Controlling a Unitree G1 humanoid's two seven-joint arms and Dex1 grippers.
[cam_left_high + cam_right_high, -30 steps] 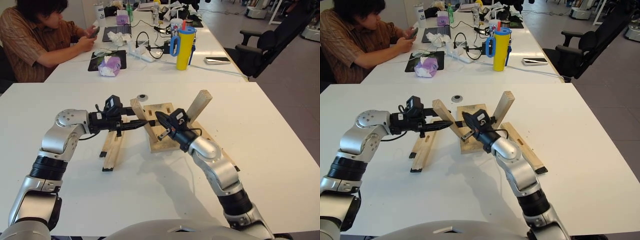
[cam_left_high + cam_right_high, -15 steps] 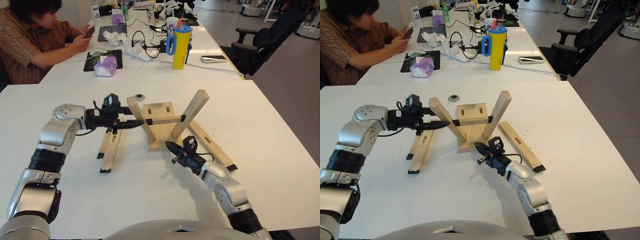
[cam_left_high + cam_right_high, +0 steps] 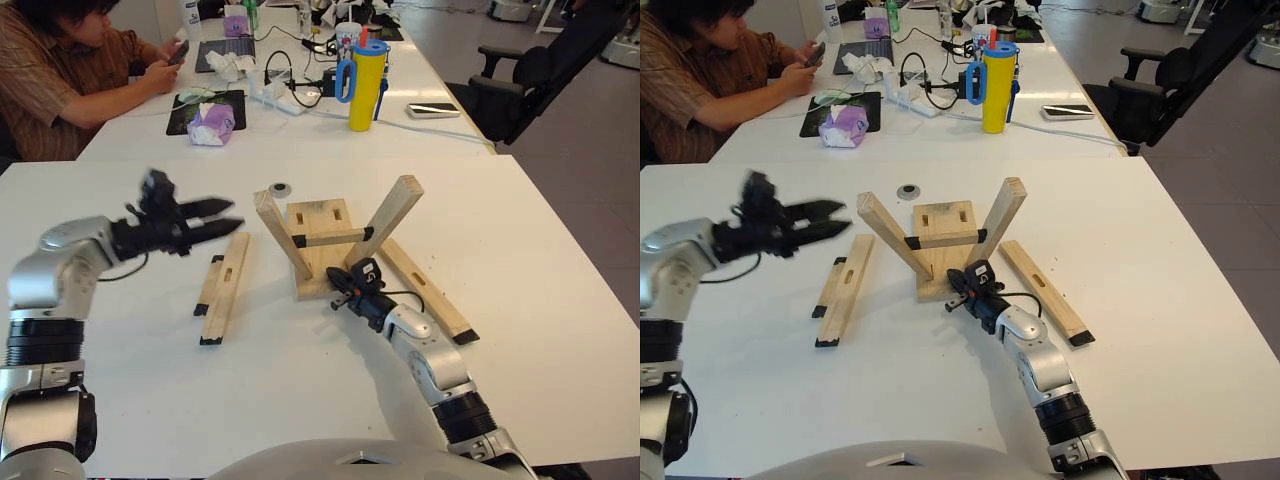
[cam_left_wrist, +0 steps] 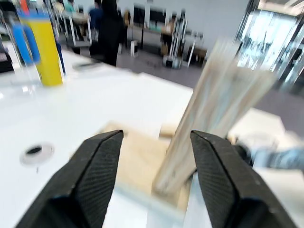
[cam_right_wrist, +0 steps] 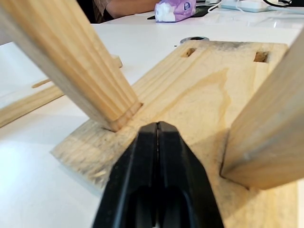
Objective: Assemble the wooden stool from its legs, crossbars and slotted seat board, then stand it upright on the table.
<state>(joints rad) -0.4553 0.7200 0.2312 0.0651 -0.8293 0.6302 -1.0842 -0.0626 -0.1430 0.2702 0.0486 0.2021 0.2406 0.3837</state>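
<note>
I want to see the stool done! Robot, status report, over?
Left hand open, empty, raised. Right hand shut at seat board near edge. Two standing legs joined by crossbar; two loose legs flat on table. Nothing in the way.

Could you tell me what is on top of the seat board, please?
The left leg and right leg rise from the seat board's near end, joined by a crossbar. Its two far slots are empty. Leg ends within the board are hidden.

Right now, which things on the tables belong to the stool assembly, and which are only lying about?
Job: seat board, left fitted leg, right fitted leg, crossbar, left loose leg, right loose leg.
Lying about: yellow tumbler, phone, purple tissue pack, cable grommet.
</note>
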